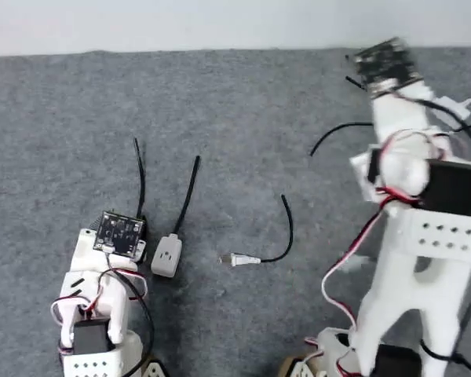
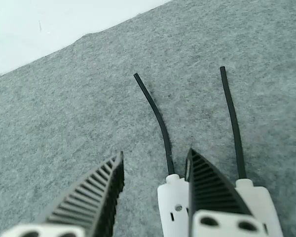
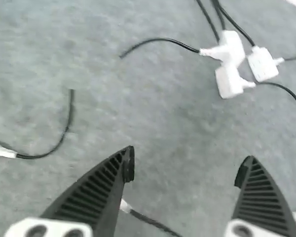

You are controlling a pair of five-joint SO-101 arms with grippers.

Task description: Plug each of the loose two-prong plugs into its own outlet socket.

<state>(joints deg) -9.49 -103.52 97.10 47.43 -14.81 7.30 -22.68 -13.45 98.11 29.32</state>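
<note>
While the left gripper hovers low at the near left of the grey carpet, jaws spread, one finger sits between the left socket and the right socket. The right gripper is spread wide too. A loose plug lies unplugged, just right of the sockets.

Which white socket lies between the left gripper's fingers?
The curved-cord socket, inside the open left gripper; the straight-cord socket lies outside one finger.

Bare carpet lies between plug and socket.
</note>
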